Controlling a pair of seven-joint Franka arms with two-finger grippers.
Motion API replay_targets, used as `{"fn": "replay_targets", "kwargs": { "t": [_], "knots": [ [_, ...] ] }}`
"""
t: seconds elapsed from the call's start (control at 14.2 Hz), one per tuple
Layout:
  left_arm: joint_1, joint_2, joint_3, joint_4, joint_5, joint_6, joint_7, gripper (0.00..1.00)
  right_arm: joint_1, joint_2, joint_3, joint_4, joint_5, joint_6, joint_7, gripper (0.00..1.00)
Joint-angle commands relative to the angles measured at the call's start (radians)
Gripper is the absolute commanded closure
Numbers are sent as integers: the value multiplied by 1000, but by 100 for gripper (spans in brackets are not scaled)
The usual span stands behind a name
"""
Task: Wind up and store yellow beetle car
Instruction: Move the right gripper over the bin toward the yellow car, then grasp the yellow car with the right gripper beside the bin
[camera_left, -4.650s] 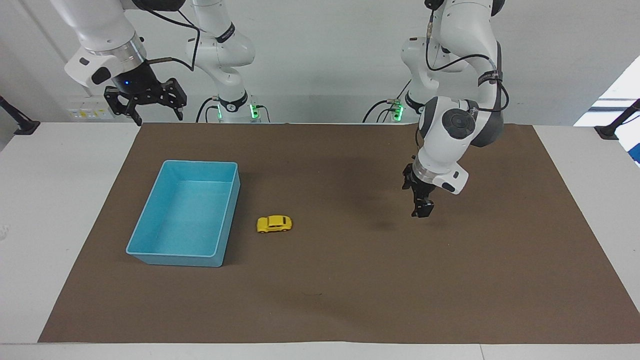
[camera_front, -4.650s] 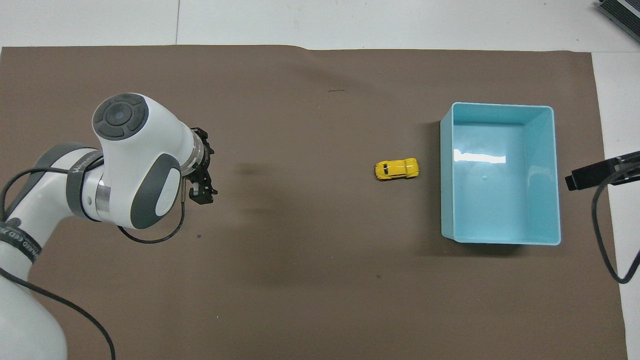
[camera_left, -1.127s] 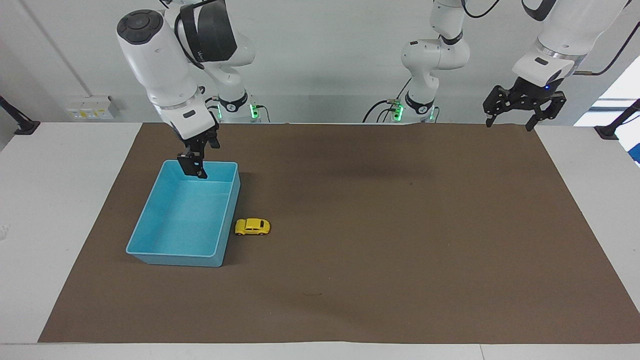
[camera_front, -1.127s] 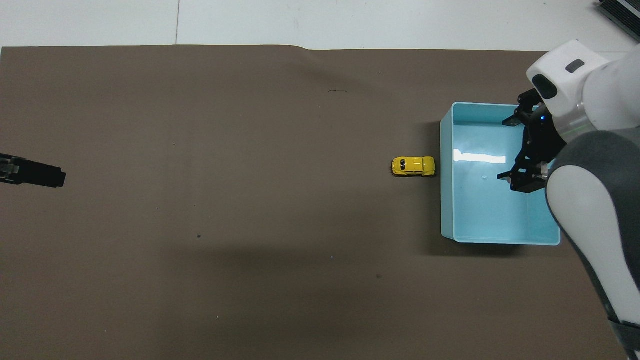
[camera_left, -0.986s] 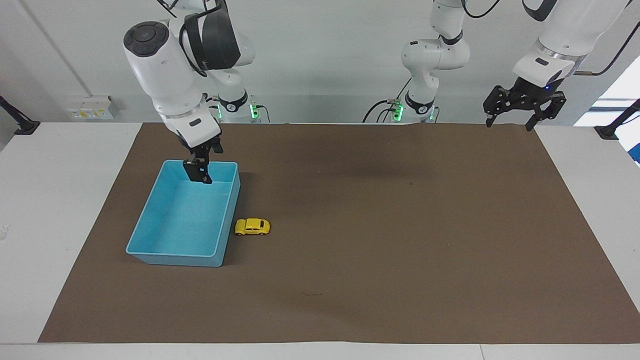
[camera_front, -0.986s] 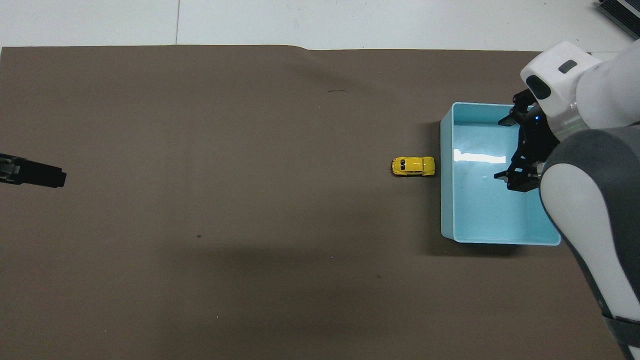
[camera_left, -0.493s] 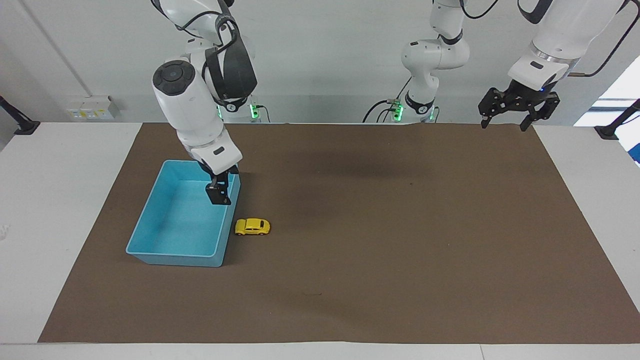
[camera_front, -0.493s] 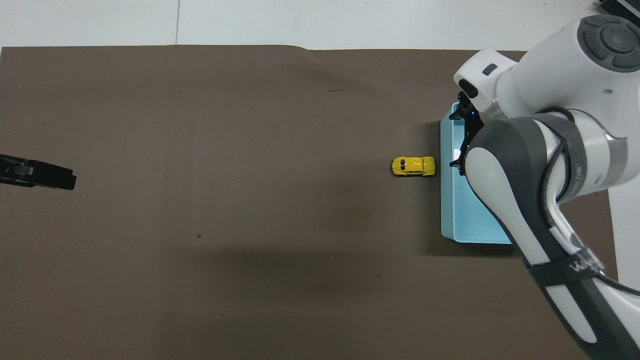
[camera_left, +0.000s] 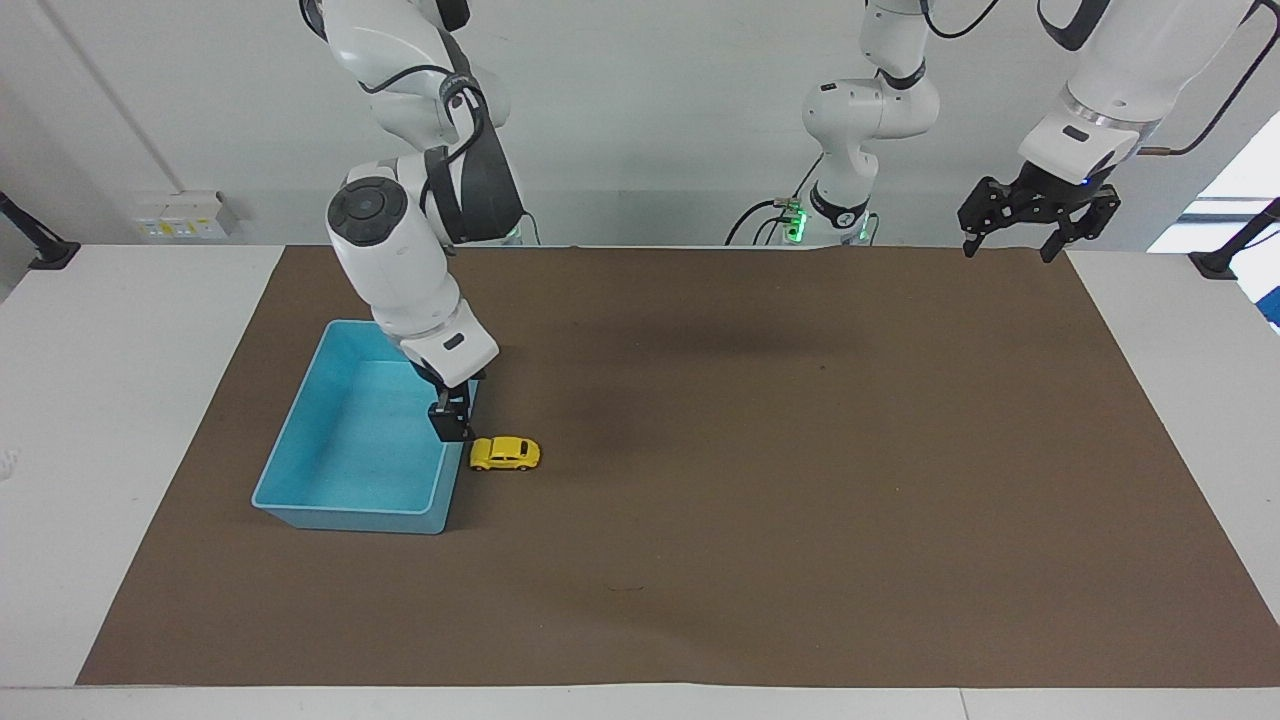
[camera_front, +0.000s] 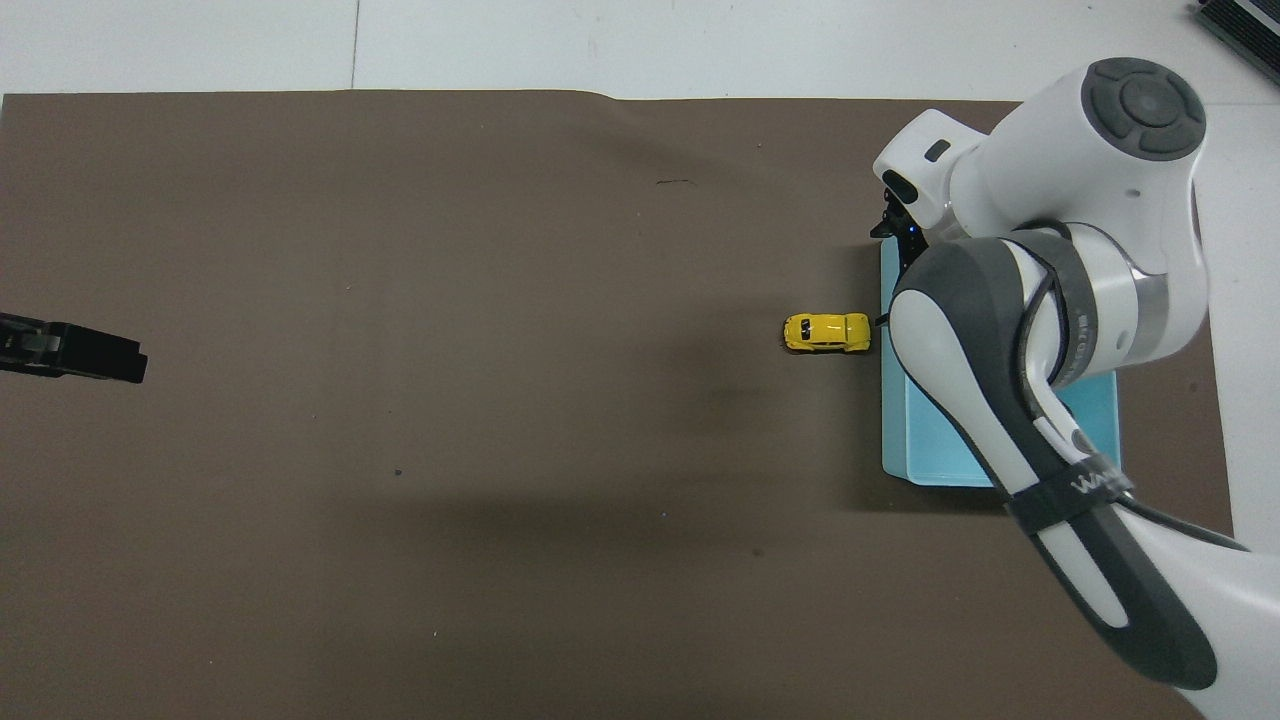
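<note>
The yellow beetle car (camera_left: 505, 453) (camera_front: 826, 332) stands on its wheels on the brown mat, just beside the blue bin's long wall, on the side toward the left arm's end of the table. My right gripper (camera_left: 452, 430) hangs low over that wall (camera_left: 458, 440), right next to the car, open and holding nothing. In the overhead view its own arm hides it. My left gripper (camera_left: 1007, 250) (camera_front: 120, 362) waits raised over the mat's edge at the left arm's end, open and empty.
The blue bin (camera_left: 300, 440) (camera_front: 893, 420) has nothing in it and sits at the right arm's end of the mat (camera_left: 800, 480). White tabletop (camera_left: 120, 400) borders the mat at both ends.
My right gripper has swung from the bin's long side away from the car, across the bin and downward, to the wall beside the car. The car now stands closer to the bin, and the left arm has risen and drawn back toward its own end of the mat.
</note>
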Motion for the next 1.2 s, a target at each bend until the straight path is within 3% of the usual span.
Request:
{"fn": "replay_targets", "kwargs": {
  "t": [0.0, 0.21, 1.13],
  "knots": [
    [-1, -33, 10, -37, -14, -5, -6, 0, 5, 9, 7, -41, -8, 62, -23, 0],
    [22, -42, 15, -47, -74, -4, -9, 0, 15, 18, 9, -77, -11, 109, -22, 0],
    [21, -36, 16, -31, -74, -44, -3, 0, 28, 57, 7, -214, -47, 278, -35, 0]
  ]
}}
